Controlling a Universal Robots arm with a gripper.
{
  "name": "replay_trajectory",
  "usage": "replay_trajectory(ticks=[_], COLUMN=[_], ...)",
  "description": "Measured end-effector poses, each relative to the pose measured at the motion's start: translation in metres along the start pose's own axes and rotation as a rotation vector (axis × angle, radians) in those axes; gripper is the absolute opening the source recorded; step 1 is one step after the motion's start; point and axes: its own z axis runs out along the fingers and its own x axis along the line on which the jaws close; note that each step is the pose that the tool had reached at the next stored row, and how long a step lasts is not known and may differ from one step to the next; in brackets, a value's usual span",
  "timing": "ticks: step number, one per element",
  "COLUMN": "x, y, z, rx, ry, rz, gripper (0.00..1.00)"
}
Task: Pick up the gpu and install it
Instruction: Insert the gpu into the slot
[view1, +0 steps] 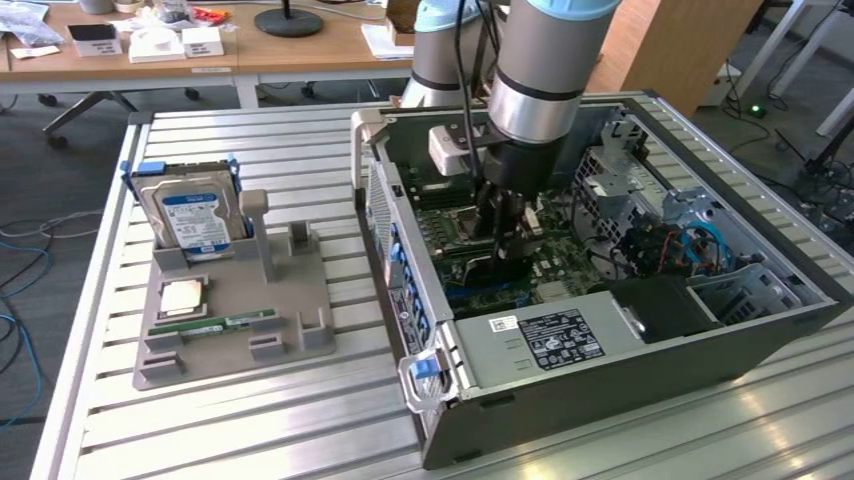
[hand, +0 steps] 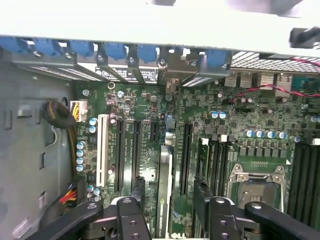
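Standing wide over the seated gpu (hand: 164, 192), the gripper (hand: 167, 192) hangs inside the computer case (view1: 641, 370).

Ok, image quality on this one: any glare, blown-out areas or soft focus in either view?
Exterior view: bright glare on the slatted metal table near the bottom edge; the computer case interior sits in shadow. Wrist view: the case wall across the top is blown out white, and the gripper fingers close to the lens look soft, while the motherboard reads clearly.
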Motion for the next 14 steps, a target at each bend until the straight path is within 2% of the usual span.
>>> replay_trajectory(ticks=[14], x=[-0.001], y=[-0.0011], z=[-0.0315], rx=[0.0], ry=[-0.0001], rz=[0.0], gripper=[0.52])
